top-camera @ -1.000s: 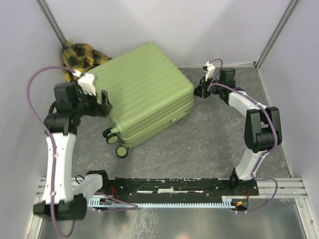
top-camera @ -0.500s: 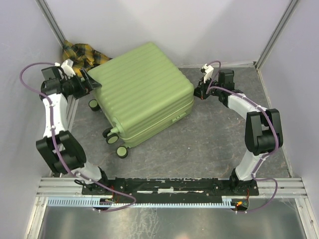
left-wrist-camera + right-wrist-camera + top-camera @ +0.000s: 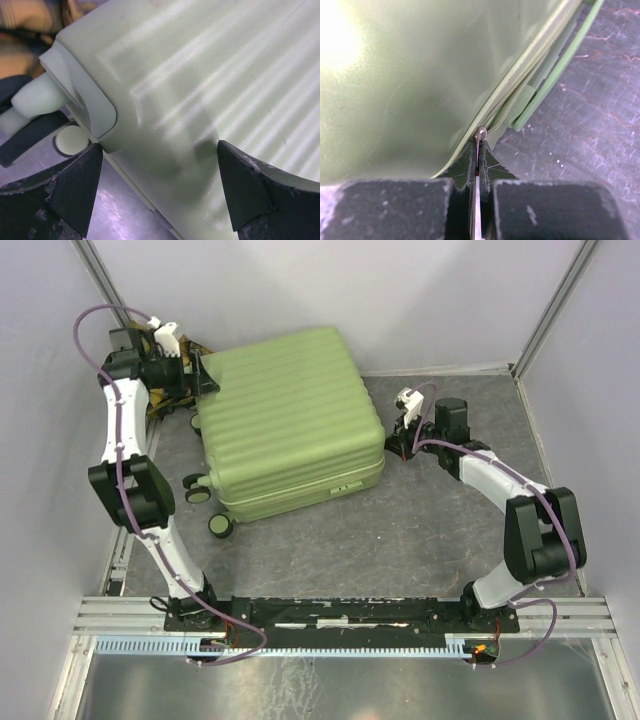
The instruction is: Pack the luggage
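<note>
So the luggage (image 3: 285, 420) lies flat and closed on the table (image 3: 400, 530), with the right gripper (image 3: 479, 152) at its right edge pinched tight on the zipper pull (image 3: 480, 134), presumably to run the zip, while the left gripper (image 3: 157, 145) gapes wide around its far-left corner, probably to brace it.

The left arm (image 3: 120, 430) is reaching far forward along the left side, its wrist turning to the right, and the left gripper (image 3: 160, 185) is holding its jaws wide apart. The right arm (image 3: 490, 475) is stretching forward and to the left, keeping low, with the right gripper (image 3: 479, 167) pinching a zip pull (image 3: 480, 134) tight.
</note>
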Robot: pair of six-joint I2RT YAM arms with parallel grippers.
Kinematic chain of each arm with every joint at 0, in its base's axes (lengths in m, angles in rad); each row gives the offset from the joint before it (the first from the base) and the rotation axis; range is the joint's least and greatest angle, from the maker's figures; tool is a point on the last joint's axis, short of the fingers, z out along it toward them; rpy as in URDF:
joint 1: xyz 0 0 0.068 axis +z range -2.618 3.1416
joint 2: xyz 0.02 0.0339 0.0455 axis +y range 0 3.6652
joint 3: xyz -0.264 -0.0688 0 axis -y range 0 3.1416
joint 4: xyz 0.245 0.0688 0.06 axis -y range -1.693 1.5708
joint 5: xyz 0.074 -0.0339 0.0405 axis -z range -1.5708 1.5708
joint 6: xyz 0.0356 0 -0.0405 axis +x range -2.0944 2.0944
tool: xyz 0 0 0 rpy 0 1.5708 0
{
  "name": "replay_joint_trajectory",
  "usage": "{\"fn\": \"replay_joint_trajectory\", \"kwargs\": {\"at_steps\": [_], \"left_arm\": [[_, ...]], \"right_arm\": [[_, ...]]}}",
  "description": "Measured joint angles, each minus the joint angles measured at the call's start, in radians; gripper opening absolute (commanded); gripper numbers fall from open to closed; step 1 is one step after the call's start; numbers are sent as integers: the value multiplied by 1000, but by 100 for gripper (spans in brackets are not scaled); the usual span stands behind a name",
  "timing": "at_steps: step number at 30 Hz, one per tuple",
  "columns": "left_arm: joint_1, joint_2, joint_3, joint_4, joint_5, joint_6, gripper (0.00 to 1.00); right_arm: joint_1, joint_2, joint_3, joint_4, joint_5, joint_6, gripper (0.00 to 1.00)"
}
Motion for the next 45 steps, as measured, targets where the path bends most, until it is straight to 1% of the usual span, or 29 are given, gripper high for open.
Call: {"fn": "replay_joint_trajectory", "kwargs": {"at_steps": [3, 7, 9, 12, 13, 14, 16, 20, 23, 24, 26, 29, 32, 34, 36, 38, 39, 41, 43, 45], "left_arm": [[-42, 49, 86, -30, -10, 128, 89], [-103, 62, 129, -26, -30, 319, 87], [-153, 58, 135, -22, -50, 448, 87], [-262, 55, 127, -92, 62, 586, 86], [-314, 55, 128, -106, 90, 624, 86], [-344, 55, 128, -148, 126, 655, 85], [-393, 38, 118, -193, 151, 732, 85], [-389, 13, 100, -253, 198, 779, 82], [-393, 7, 100, -278, 208, 780, 80], [-398, 4, 99, -276, 197, 776, 81], [-420, -6, 91, -236, 161, 707, 82], [-469, -13, 79, -112, 73, 527, 85], [-526, 3, 78, 87, -108, 314, 87], [-551, 60, 122, 200, -222, 191, 88], [-586, 136, 202, 280, -344, 123, 90], [-611, 236, 320, 367, -507, 74, 91], [-620, 274, 362, 400, -560, 58, 91], [-638, 363, 450, 452, -722, 47, 91], [-648, 432, 491, 556, -861, 39, 92], [-654, 459, 495, 632, -971, 45, 92]], "right_arm": [[24, -86, -74, -14, 28, -9, 2], [65, -186, -156, -28, 66, -9, 2], [95, -240, -200, -31, 89, -9, 2], [141, -308, -256, -36, 100, -6, 2], [166, -340, -282, -41, 98, -5, 2], [180, -359, -296, -47, 93, -5, 2], [209, -409, -335, -56, 90, -5, 2], [246, -483, -389, -83, 65, 17, 2], [259, -490, -403, -78, 54, 48, 2], [259, -489, -404, -74, 54, 57, 2], [259, -481, -404, -62, 53, 73, 2], [259, -470, -404, -44, 48, 86, 2], [259, -459, -404, -26, 41, 94, 2], [259, -451, -401, -14, 35, 97, 2], [259, -442, -394, -6, 31, 100, 2], [259, -431, -385, 0, 27, 102, 2], [259, -426, -382, 4, 26, 103, 2], [259, -418, -378, 10, 22, 107, 2], [259, -415, -376, 11, 22, 112, 2], [259, -413, -375, 13, 22, 116, 2]]}}
